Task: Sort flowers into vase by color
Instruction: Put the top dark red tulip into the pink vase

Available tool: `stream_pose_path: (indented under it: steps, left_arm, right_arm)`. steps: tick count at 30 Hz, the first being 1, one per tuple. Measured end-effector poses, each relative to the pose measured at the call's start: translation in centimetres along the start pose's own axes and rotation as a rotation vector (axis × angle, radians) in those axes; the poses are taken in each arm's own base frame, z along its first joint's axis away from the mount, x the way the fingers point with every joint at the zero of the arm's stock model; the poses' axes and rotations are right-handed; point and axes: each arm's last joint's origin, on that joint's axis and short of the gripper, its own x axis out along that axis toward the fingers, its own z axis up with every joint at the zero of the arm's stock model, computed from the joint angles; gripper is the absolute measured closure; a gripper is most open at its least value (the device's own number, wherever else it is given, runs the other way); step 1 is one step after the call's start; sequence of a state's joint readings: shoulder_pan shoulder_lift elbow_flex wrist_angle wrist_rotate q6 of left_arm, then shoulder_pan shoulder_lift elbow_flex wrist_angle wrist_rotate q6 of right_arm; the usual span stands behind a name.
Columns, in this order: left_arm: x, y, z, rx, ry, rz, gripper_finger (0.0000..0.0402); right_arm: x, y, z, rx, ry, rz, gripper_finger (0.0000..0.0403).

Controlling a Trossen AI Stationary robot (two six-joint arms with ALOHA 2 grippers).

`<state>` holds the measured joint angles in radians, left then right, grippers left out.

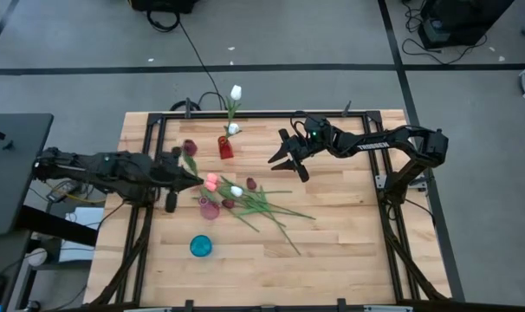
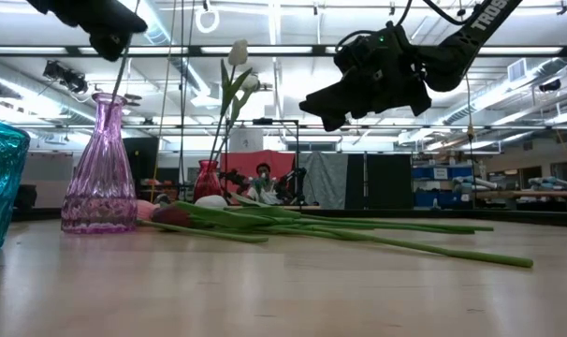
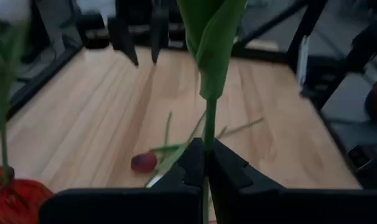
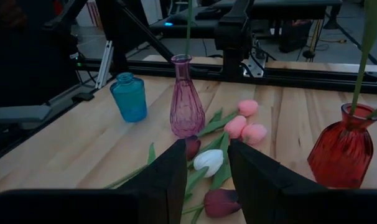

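My left gripper (image 1: 196, 178) is shut on the stem of a tulip whose dark maroon head (image 1: 190, 147) stands above it. The stem's lower end reaches into the mouth of the purple vase (image 4: 187, 99). My right gripper (image 1: 284, 160) hovers open above the table, to the right of the red vase (image 1: 225, 149), with nothing between its fingers. The red vase holds two white tulips (image 1: 236, 91). Loose flowers (image 1: 245, 195) with pink, white and maroon heads lie flat on the table between the grippers, their stems running toward the right. My left gripper pinches the tulip's green stem (image 3: 208, 127) just below a leaf, between its two fingers. The fingers come nearly level from the table's left and lie across the stem. The tulip stands about upright, head up, with its lower stem (image 4: 188, 37) down in the purple vase's mouth.
A teal vase (image 1: 200, 246) stands nearer the front edge, below the purple vase. A black metal frame (image 1: 262, 113) runs around the tabletop. Bare wood lies at the front right (image 1: 349, 251).
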<state>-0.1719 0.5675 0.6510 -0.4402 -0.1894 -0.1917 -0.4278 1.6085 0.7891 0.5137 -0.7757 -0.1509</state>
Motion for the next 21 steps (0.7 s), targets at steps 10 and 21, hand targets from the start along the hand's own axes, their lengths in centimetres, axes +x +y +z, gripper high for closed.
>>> stream_pose_path:
  steps: [10,21]
  left_arm:
    - [2.1,-0.4,-0.2,-0.011,0.069,-0.005,0.0388]
    - [2.1,-0.6,-0.5,-0.144,0.120,-0.081,0.0374]
  right_arm:
    - [0.0,0.0,-0.2,0.010,0.012,0.001,0.0271]
    - [0.0,-0.1,-0.4,0.024,0.041,-0.044,0.0271]
